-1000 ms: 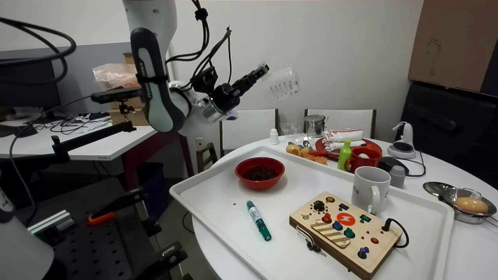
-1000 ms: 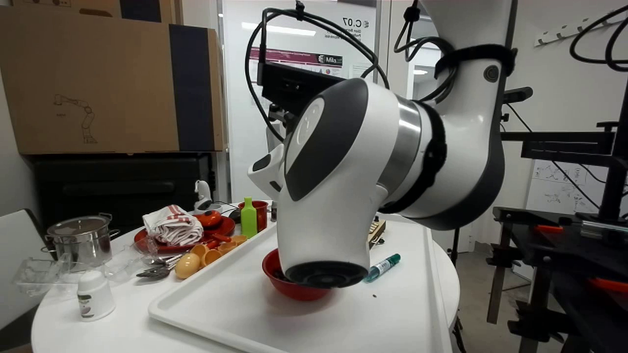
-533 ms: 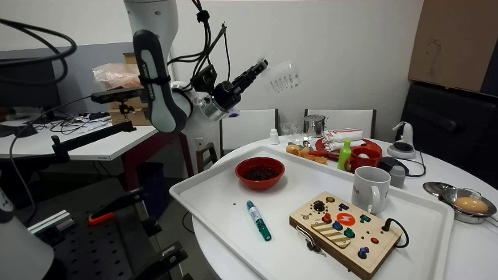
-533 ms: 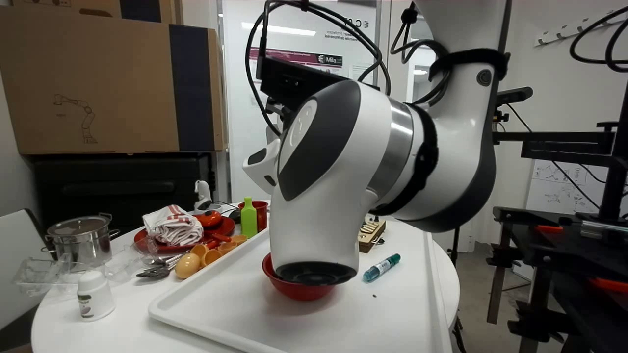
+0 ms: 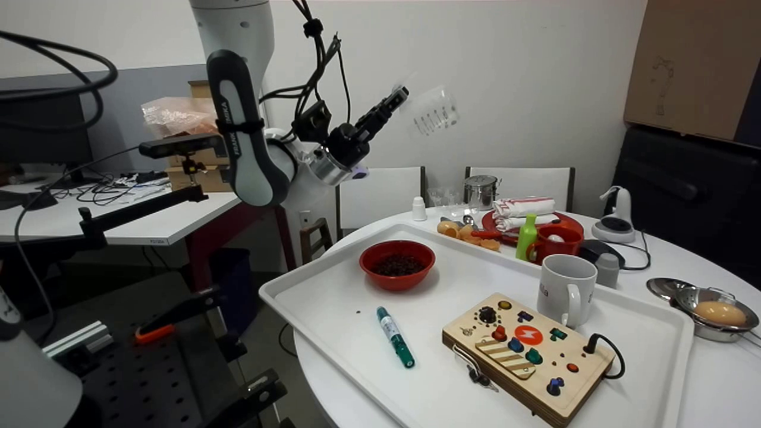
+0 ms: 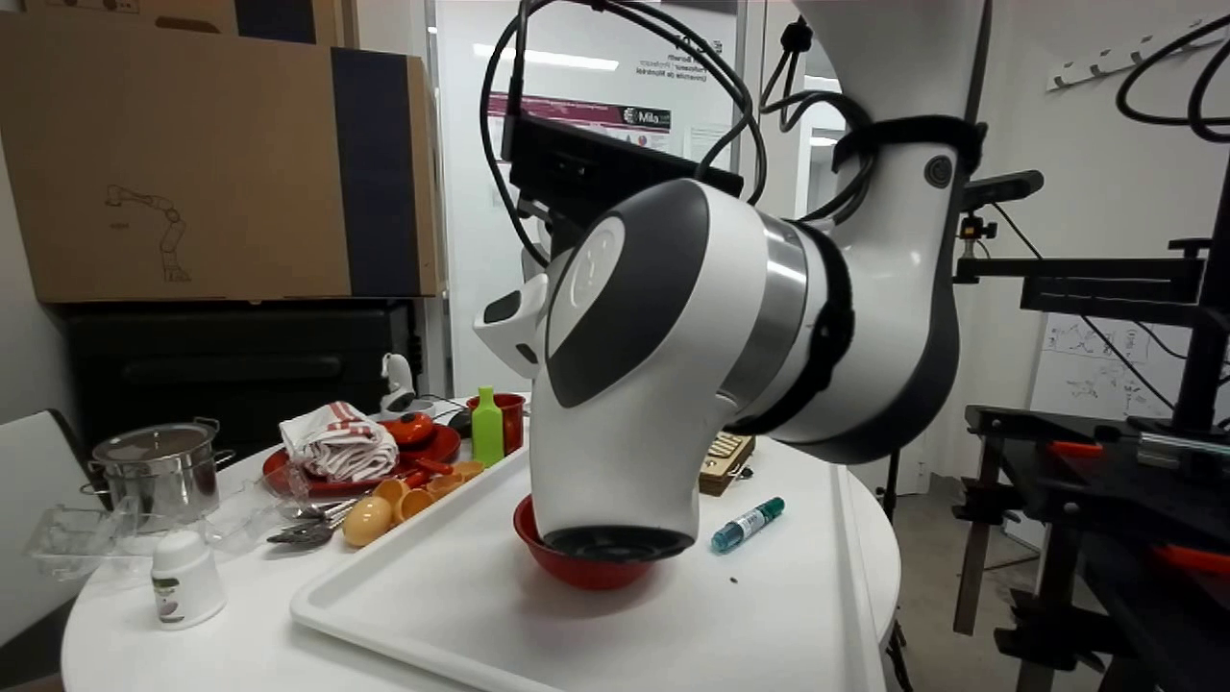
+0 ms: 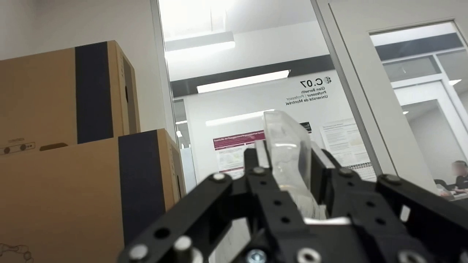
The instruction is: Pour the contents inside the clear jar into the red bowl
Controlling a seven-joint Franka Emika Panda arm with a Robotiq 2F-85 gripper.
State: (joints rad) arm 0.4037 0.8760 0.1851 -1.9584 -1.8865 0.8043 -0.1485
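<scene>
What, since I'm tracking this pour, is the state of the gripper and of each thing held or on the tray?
gripper, shut on the clear jar
clear jar, held tilted in the air; nothing dark visible inside
red bowl, upright, holding dark pieces
dark speck, loose on the tray
green marker, lying on its side
white mug, upright, inner bottom hidden
wooden box, lying flat, black plug inserted

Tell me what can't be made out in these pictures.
Clear jar, in an exterior view: whether anything clings inside; see-through walls fade into the pale wall.
Claw, in an exterior view: hidden behind the arm.
Red bowl, in an exterior view: inside mostly covered by the arm.
Its dark contents, in an exterior view: too small to identify.
Person, wrist view: cut off by the right edge, face blurred.
</scene>
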